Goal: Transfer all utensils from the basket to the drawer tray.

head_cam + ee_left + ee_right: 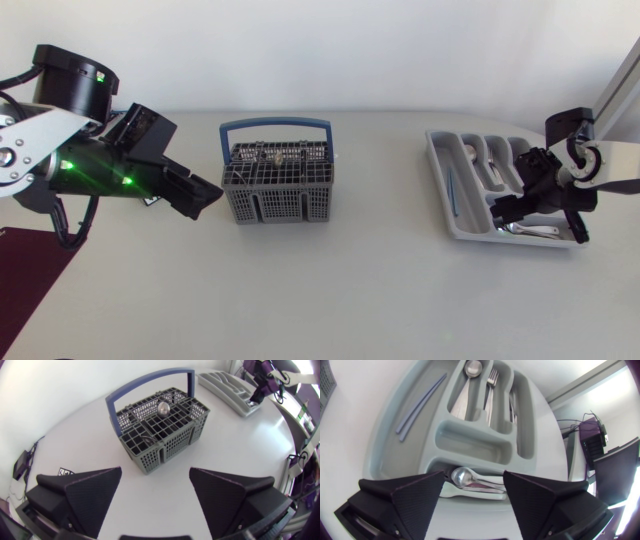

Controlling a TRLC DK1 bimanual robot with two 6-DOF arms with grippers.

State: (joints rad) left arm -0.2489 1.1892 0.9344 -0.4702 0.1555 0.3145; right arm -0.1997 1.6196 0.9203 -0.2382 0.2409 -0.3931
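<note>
The grey wire basket (pixel 278 188) with a blue handle stands mid-table; a spoon (pixel 163 408) stands upright in a back compartment, bowl up. My left gripper (pixel 203 196) is open, left of the basket and apart from it; in the left wrist view the basket (pixel 162 432) is ahead of the open left gripper (pixel 155 495). The grey drawer tray (pixel 441 188) lies at the right. My right gripper (pixel 540 222) hovers open over its near end. In the right wrist view, spoons (pixel 465 478) lie in the end compartment below the empty right gripper (pixel 472 497).
The tray (pixel 475 446) also holds a spoon (pixel 473 367), a fork (pixel 492 380) and knives in its long slots, and blue sticks (pixel 420 402) in the side slot. A dark red mat (pixel 25 270) lies at the table's left front.
</note>
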